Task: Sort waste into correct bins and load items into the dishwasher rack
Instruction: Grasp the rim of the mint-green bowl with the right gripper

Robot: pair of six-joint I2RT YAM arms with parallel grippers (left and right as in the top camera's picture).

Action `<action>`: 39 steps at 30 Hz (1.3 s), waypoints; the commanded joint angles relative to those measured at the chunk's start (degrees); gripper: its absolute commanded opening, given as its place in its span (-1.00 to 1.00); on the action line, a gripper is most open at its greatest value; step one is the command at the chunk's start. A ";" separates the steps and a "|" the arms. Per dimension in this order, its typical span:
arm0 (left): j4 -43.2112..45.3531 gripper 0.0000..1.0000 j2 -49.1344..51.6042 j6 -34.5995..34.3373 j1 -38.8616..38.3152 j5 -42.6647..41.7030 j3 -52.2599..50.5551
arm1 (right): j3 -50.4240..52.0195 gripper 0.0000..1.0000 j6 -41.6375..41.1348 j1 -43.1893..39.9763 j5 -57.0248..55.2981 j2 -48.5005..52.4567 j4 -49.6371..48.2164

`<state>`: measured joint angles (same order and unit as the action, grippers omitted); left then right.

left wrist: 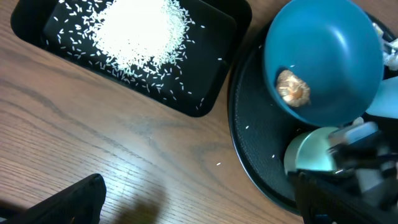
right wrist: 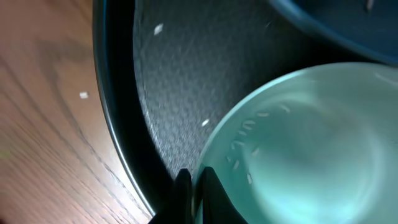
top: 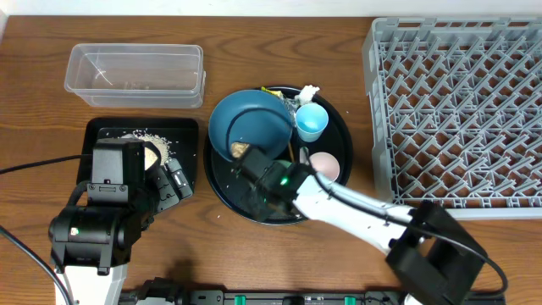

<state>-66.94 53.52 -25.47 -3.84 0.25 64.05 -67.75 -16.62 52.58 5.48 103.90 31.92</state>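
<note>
Rack: the rack stands well apart from the bowl, on the right side; your right arm is the nearer one.
Round tray: the round tray carries the mint bowl at its near edge.
Right gripper: the right gripper is pressed together, pinching the bowl's rim.
Left gripper: the left gripper is spread wide and empty, above the table beside the rice tray.

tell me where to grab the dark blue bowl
Probably pinch the thin rim of the dark blue bowl on its left side, coming from above: the light blue cup crowds the right, and the right claw, shut on the pale mint bowl, blocks the near edge.
</note>
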 commanded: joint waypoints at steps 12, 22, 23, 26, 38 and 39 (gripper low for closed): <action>-0.11 0.96 -0.04 0.28 0.28 0.66 0.57 | -0.31 -0.98 -0.72 -12.70 19.26 -24.09 -6.45; -0.11 0.96 -0.04 0.28 0.28 0.66 0.57 | -0.31 -0.97 1.18 -25.35 22.93 -37.09 -0.17; -0.11 0.96 -0.04 0.28 0.28 0.66 0.57 | -0.31 -0.97 1.57 -26.32 23.30 -37.64 0.70; -0.11 0.96 -0.04 0.28 0.28 0.66 0.57 | -0.28 -0.92 2.16 -27.15 23.47 -37.86 3.21; -0.11 0.96 -0.04 0.28 0.28 0.66 0.57 | -0.26 0.04 7.41 -14.21 18.21 -23.96 7.23; -0.11 0.96 -0.04 0.28 0.28 0.66 0.57 | -0.26 0.07 7.52 -12.70 16.55 -21.84 7.37</action>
<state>-66.94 53.52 -25.47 -3.84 0.25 64.05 -67.75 -11.42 36.47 25.65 78.06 38.87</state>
